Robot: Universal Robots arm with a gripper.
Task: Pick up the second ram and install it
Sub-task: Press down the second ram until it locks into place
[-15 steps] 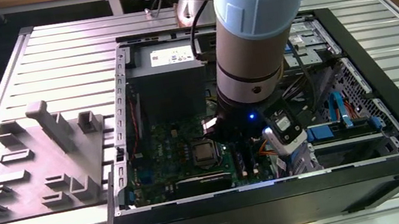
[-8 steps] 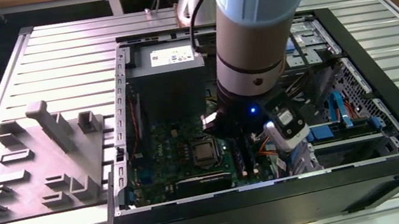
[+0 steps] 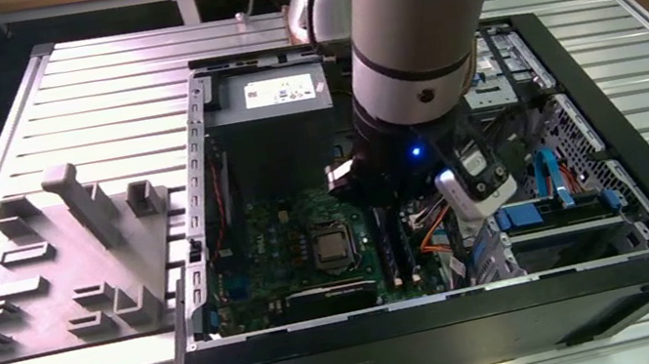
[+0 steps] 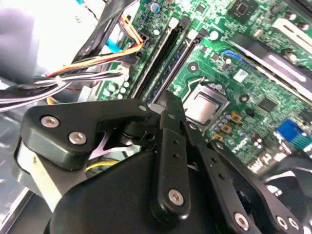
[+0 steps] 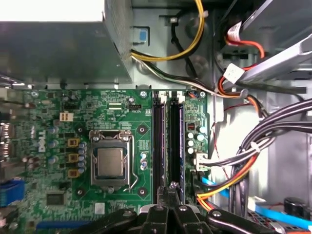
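Your pincer [image 5: 171, 187], fingers pressed together, sits directly over the ram [image 5: 179, 146], which lies in its slot on the motherboard [image 5: 122, 122], long axis running straight away from the fingertips.

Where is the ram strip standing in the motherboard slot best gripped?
Probably at its long upper edge, coming straight down from above, pinching the two flat faces: the ram strip stands on edge, its lower edge sunk in the slot.

Open computer case [image 3: 642, 188], green motherboard [image 5: 122, 107], processor [image 5: 110, 162], grey fixture [image 3: 74, 263]
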